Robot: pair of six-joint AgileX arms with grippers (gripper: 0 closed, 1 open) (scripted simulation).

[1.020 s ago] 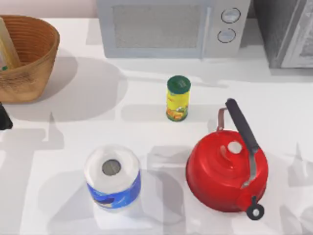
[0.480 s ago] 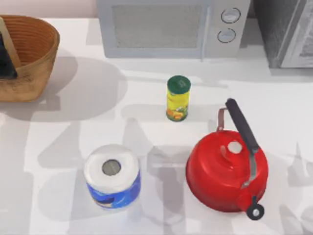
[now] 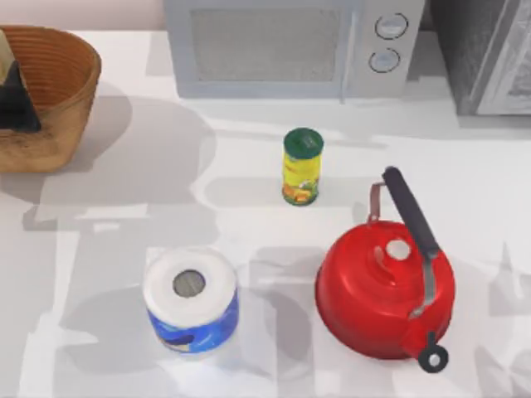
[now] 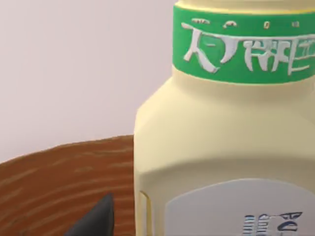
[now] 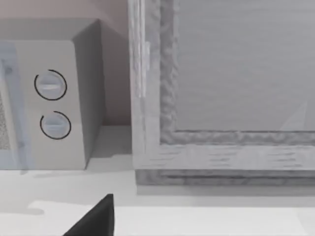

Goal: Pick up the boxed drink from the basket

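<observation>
While the left arm reaches over the basket, the right arm is parked; the scene line by line:

Basket: round brown wicker (image 3: 62,79), at the table's far left corner, cut by the top view's left edge; its ribbed brown wall (image 4: 54,187) also shows behind the carton in the left wrist view.
Carton: pale and flat-sided, standing inside the basket against its left part; from above just its top end (image 3: 6,51) shows past the gripper. In the left wrist view it is very close (image 4: 216,147), with a green band of white characters near the top and a white label lower down.
Left gripper: dark shape (image 3: 17,99) over the basket's inside, just beside the carton and overlapping it from above.
Left claw state: cannot tell whether it is open, closed or gripping the carton.
Right gripper: a dark tip (image 5: 96,219) low in the right wrist view, facing the back right of the table.
Right claw state: cannot tell.
Microwave: grey (image 3: 290,46), at the back centre, two round knobs on its right side.
Cabinet: grey, framed panel (image 5: 231,83), right of the microwave.
Can: yellow with green lid (image 3: 301,166), upright mid-table.
Paper roll: white with blue wrap (image 3: 191,298), upright at the front left.
Kettle: red with dark handle (image 3: 382,290), at the front right, well apart from the basket.
Table: white (image 3: 249,224).
</observation>
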